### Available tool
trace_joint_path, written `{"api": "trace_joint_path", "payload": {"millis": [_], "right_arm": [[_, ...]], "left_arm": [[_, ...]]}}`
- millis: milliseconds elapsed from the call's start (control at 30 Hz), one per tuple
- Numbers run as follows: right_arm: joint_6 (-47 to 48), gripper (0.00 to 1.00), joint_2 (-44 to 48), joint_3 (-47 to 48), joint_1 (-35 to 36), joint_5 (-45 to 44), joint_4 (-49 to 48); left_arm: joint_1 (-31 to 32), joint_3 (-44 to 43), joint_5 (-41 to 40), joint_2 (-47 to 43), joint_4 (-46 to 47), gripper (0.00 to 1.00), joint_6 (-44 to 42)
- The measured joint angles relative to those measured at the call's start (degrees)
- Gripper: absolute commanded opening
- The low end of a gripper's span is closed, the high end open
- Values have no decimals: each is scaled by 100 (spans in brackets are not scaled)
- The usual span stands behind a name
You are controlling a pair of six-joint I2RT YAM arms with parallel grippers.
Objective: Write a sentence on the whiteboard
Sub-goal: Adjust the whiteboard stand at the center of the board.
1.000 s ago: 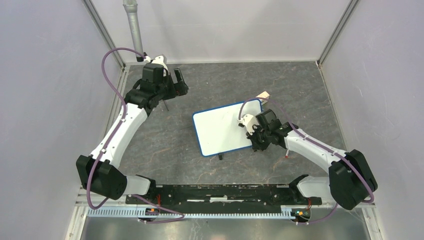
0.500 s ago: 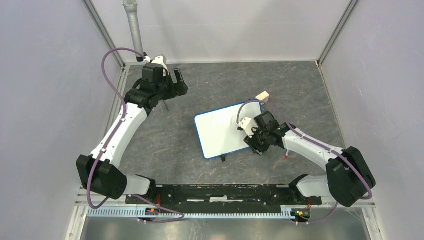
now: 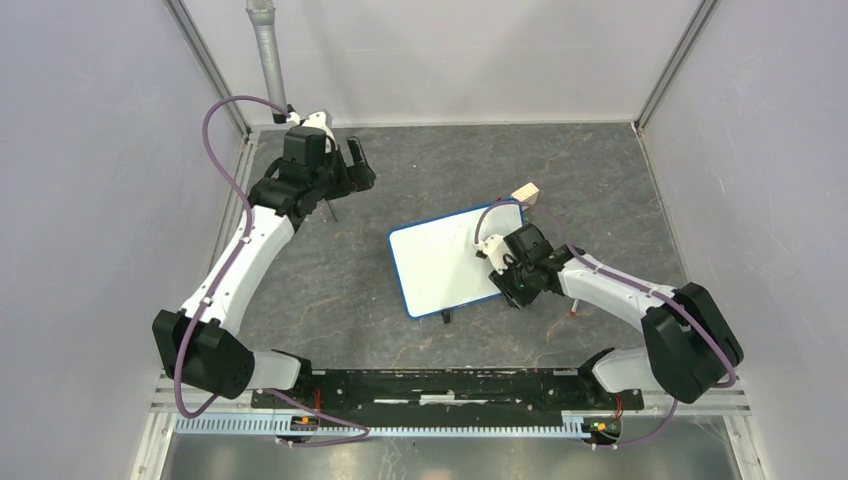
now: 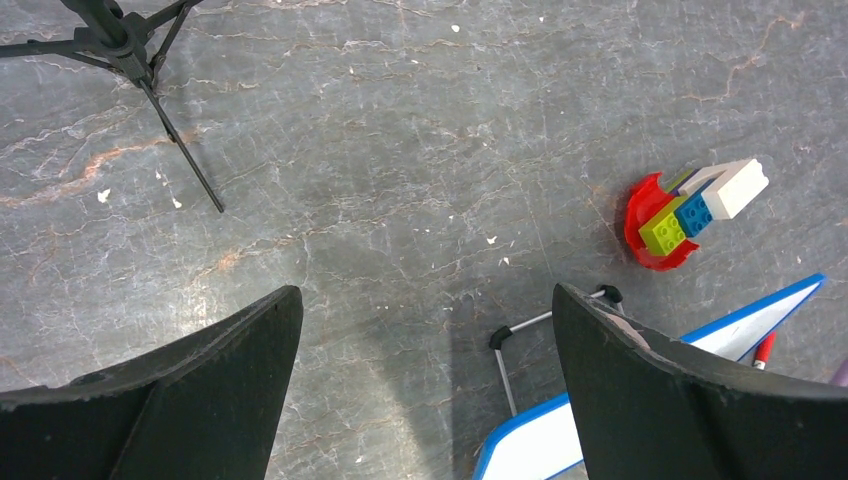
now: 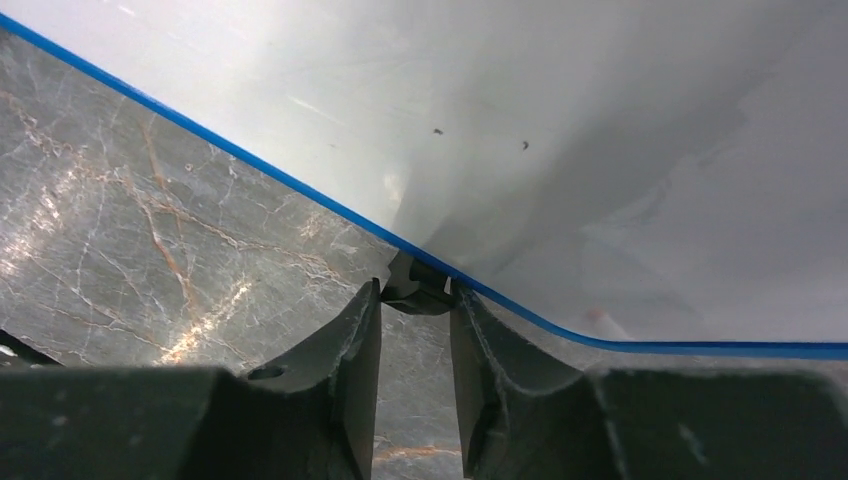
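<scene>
Nearest the arm bases, the right gripper (image 3: 506, 290) sits at the near right edge of the whiteboard (image 3: 445, 262), which rests on the dark marbled table (image 3: 340, 290) a little right of its middle, turned askew so that its long sides slant. In the right wrist view the two fingers (image 5: 365, 330) are drawn almost together just under the board's blue rim, and a small black piece (image 5: 418, 292) fills the gap between their tips, so they seem to pinch it. That piece belongs to the board's stand. Just right of the board's near edge, beside the right arm, a small red-tipped thing (image 3: 572, 311) lies on the table. The board's face (image 5: 600, 150) shows white, with a few tiny dark specks. A thin silver-grey wire leg (image 4: 505, 375) with a black foot runs under its rim in the left wrist view. Just beyond the board's far right corner stands a small stack of toy bricks (image 4: 690, 210), yellow-green, blue and white, against a red curved piece. Well beyond the board's far left corner the left gripper (image 4: 425, 292) hangs above the table with its fingers spread wide and nothing between them. A thin black wire stand (image 4: 120, 50) is near it. Farthest from the board, a grey pipe (image 3: 265, 50) rises at the back left corner.
</scene>
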State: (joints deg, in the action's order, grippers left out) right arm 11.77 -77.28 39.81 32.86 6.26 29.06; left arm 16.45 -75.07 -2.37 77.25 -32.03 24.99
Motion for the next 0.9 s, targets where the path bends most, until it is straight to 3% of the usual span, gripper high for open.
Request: {"api": "trace_joint_path", "payload": {"millis": [100,167,200,500,833,900], "right_arm": [[-162,17,-85,39,0,-7,22],[-304,0,-85,46,-17,15,11],[-341,0,-83,46,-28,15,-11],[-579,0,-70,48,-57,201,-116],[-599,1,-229,295,186,688,605],[-599,20,-210,264,203,706,675]], "left_arm": [[-4,0,0,0,2,100,0],[-11,0,0,0,2,100,0],[-17,2,0,0,2,100,0],[-57,4,22,0,68,100,0],[-63,4,109,2,87,100,0],[-63,4,120,2,90,100,0]]}}
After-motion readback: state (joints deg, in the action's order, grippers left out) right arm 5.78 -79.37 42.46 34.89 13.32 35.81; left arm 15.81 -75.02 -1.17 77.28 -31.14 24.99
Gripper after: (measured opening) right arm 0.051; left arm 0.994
